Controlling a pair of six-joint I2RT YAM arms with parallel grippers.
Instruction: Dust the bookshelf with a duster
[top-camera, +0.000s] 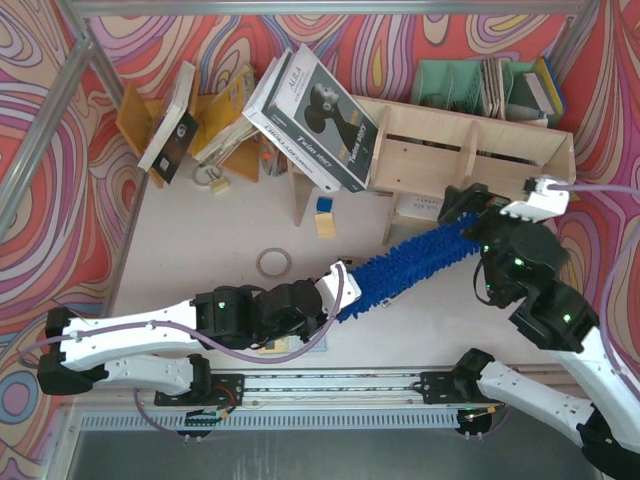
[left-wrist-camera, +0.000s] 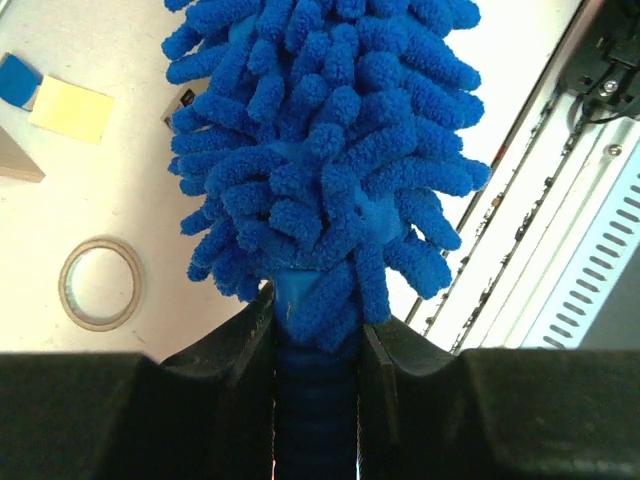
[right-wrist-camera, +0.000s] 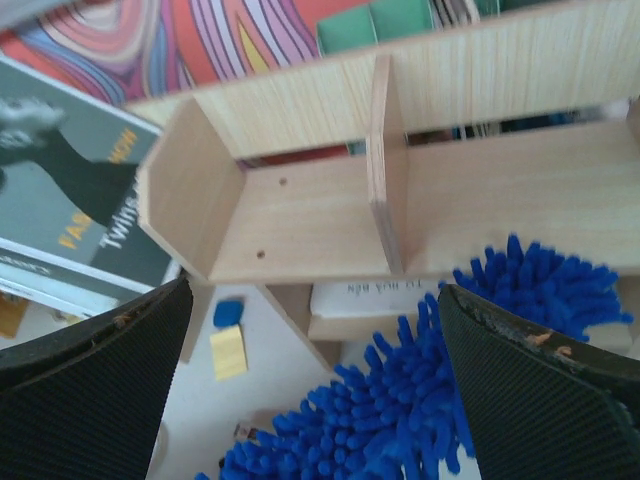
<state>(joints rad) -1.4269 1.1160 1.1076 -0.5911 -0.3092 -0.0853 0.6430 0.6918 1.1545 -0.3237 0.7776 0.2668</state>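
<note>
The blue fluffy duster (top-camera: 410, 262) is held slanted above the table, its tip toward the bookshelf (top-camera: 470, 145). My left gripper (top-camera: 338, 287) is shut on the duster's short blue handle. In the left wrist view the handle sits tight between the fingers of the left gripper (left-wrist-camera: 318, 330), and the duster (left-wrist-camera: 320, 150) fans out ahead. My right gripper (top-camera: 465, 207) hovers open over the duster's far tip, just in front of the shelf. The right wrist view shows the right gripper (right-wrist-camera: 315, 340) with wide-apart fingers, the bookshelf (right-wrist-camera: 300, 220) and one divider beyond, and the duster (right-wrist-camera: 400, 420) below.
Large books (top-camera: 320, 115) lean against the shelf's left end. An orange-yellow book rack (top-camera: 215, 120) stands at the back left and a green file organiser (top-camera: 450, 85) behind the shelf. A tape roll (top-camera: 273, 262), a yellow note (top-camera: 324, 224) and a blue block (top-camera: 323, 203) lie on the table.
</note>
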